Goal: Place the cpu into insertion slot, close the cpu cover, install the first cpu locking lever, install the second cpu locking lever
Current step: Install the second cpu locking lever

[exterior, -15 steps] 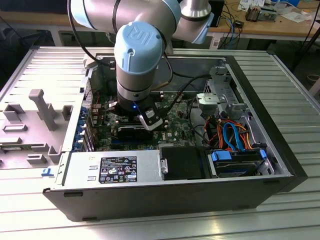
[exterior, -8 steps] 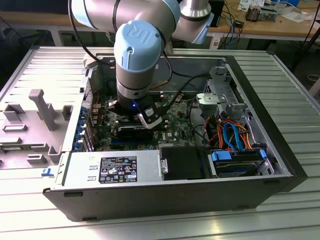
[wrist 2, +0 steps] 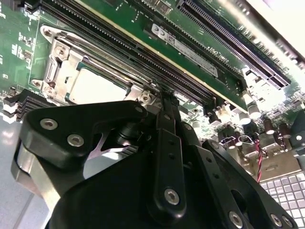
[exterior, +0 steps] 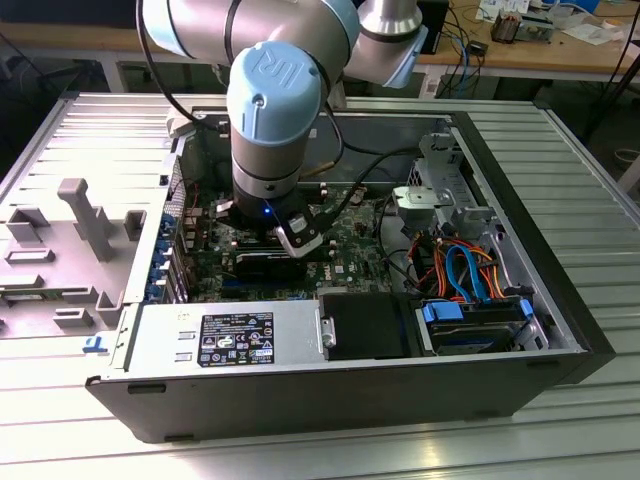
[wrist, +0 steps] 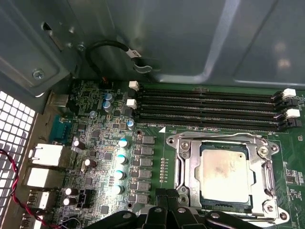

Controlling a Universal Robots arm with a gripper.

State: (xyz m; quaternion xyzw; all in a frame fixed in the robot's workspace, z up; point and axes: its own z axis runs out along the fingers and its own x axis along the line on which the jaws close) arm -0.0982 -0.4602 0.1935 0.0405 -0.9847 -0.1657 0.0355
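1. The gripper [exterior: 300, 240] is down inside the open computer case [exterior: 560, 330], low over the green board [exterior: 200, 262]. In both wrist views its black fingers [wrist: 167, 200] come together to a thin tip. They look shut tight, with nothing seen between them.
2. In the first wrist view the fingertips sit right at the near edge of the cover [wrist: 188, 164], at its corner. I cannot tell if they touch it.
3. The cpu [wrist: 225, 172] lies flat in the slot [wrist: 274, 212]. Its dull silver top shows through the big square hole in the cover. The cover lies down flat around it.
4. In the second wrist view the cpu [wrist 2: 97, 88] and the shiny cover [wrist 2: 59, 62] sit just past the gripper [wrist 2: 167, 102] tip.
5. Going from the exterior view's left to its right: a grey table [exterior: 60, 130] with a grey plastic holder [exterior: 85, 215], then the case's side wall, then the board with the arm [exterior: 275, 110] over it, then orange and blue cables [exterior: 465, 265], then a black drive box [exterior: 365, 325].
6. A silver power box [exterior: 220, 340] lies along the near side of the case.
7. Long black memory slots [wrist: 205, 107] run beside the cover's far edge. The grey case wall [wrist: 190, 38] stands just past them, so room there is tight.
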